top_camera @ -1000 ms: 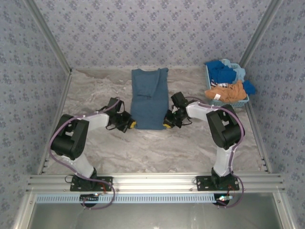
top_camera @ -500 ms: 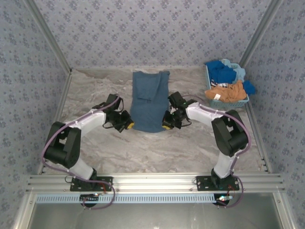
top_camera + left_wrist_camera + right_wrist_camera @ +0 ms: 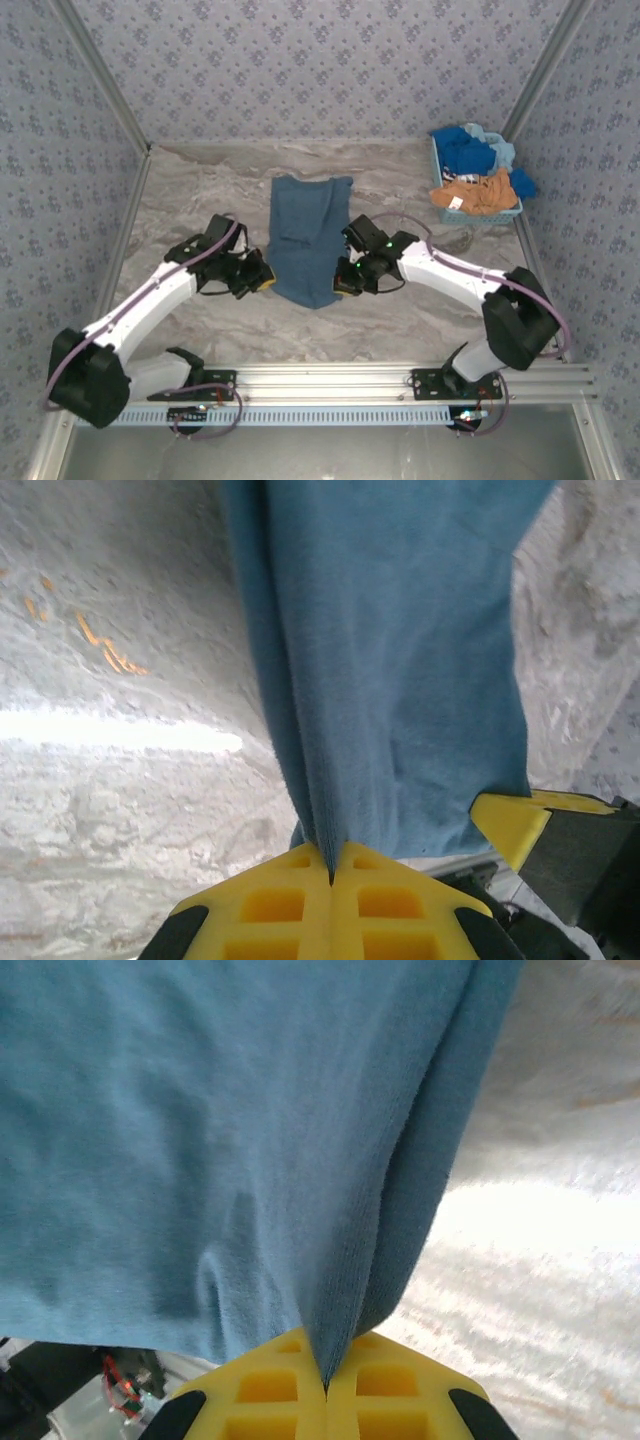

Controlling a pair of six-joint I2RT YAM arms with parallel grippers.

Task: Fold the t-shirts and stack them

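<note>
Subject item: the slate-blue t-shirt (image 3: pixel 305 225) lies lengthwise at the centre of the table (image 3: pixel 190 190). Its far end is flat on the marbled surface and its near hem is taken up between the two arms.

Left gripper (image 3: pixel 262 281): clenched on the near left corner of the hem. The left wrist view confirms this: the yellow fingertips (image 3: pixel 290 900) meet, with a pleat of blue cloth pinched in the seam between them and the fabric fanning away from that point.

Right gripper (image 3: pixel 346 283): likewise clamped, on the near right corner. In the right wrist view the cloth gathers to a sharp fold that runs into the closed line of the yellow fingers (image 3: pixel 380 1388).

Condition of garment: the hem sags in a shallow curve between the two grips. One layer is folded over along the left side, toward the far end.

Other stock: a bright blue t-shirt (image 3: pixel 462 150), a light blue t-shirt (image 3: pixel 498 150) and an orange-brown t-shirt (image 3: pixel 478 190) sit bundled and unfolded in the basket (image 3: pixel 480 214) at the far right corner of the table, well apart from both arms
</note>
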